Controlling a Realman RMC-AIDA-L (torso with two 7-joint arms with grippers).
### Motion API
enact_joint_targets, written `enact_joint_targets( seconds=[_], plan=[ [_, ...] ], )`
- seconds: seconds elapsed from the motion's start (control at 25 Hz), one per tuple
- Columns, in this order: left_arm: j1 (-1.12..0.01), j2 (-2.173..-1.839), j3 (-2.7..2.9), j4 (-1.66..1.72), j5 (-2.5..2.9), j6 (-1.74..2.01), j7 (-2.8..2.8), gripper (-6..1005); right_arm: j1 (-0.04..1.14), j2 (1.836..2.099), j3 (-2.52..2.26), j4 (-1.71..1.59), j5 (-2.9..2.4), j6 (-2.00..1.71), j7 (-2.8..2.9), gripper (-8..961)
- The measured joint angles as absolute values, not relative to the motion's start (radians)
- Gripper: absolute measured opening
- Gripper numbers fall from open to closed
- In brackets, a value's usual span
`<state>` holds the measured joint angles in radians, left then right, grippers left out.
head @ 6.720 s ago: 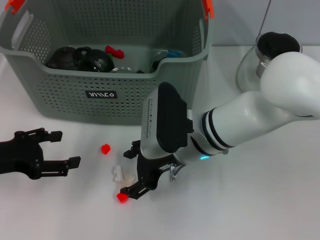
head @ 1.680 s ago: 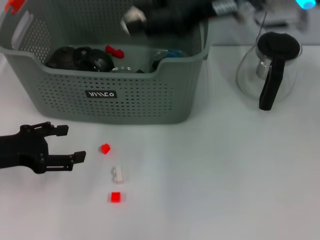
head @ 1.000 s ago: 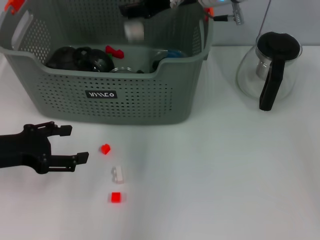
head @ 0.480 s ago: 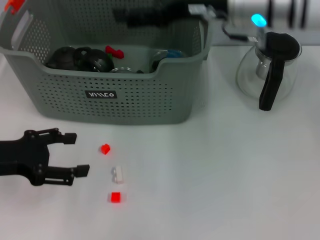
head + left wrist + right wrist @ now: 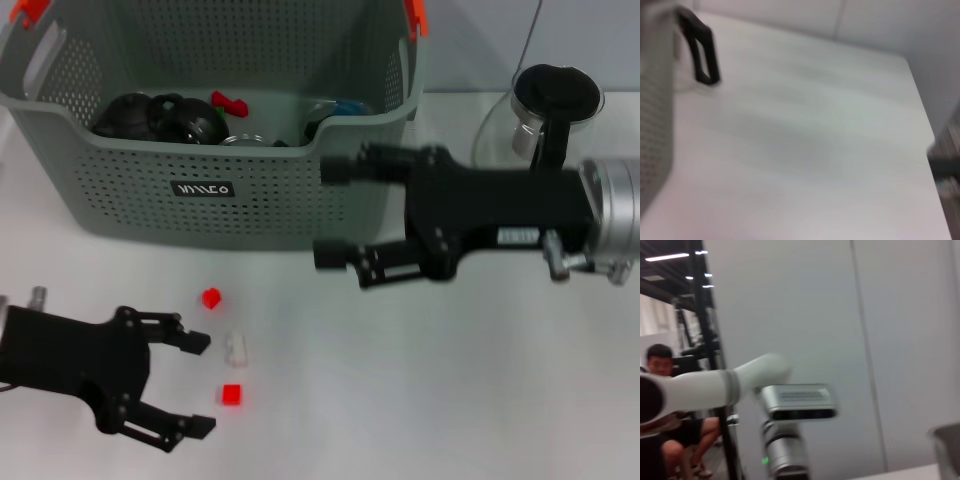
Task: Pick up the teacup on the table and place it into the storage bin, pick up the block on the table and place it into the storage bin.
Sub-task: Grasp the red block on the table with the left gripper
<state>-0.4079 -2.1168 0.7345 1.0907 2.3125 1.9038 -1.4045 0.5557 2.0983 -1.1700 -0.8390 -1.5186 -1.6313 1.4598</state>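
Storage bin (image 5: 200,190): big grey-green perforated plastic basket, upright at back-left of white bench (image 5: 420,400), orange clips on top corners, small black label on front wall. Loaded with dark stuff, something red, bit of blue; can't pick out teacup in there.

Blocks on bench in front of bin, all apart from each other: small red one (image 5: 210,298) nearest bin, white one (image 5: 237,347) just below it, flat red square (image 5: 231,395) closest to front edge. All lying loose, none held.
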Motion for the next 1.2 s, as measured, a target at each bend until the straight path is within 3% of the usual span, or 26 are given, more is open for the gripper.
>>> enact_joint_targets(
  seconds=[0.4,1.2],
  plan=[
    [-0.504,-2.159,0.822,1.108,2.469,1.817,-1.407,869,0.542,2.093,-1.185,-0.844,-1.699,-1.6,1.513,931],
    [-0.504,-2.168,1.049,1.099,2.496,1.662,-1.513,866,0.64,2.093,-1.164,-0.843,-1.827,-1.488,1.605,932]
  ],
)
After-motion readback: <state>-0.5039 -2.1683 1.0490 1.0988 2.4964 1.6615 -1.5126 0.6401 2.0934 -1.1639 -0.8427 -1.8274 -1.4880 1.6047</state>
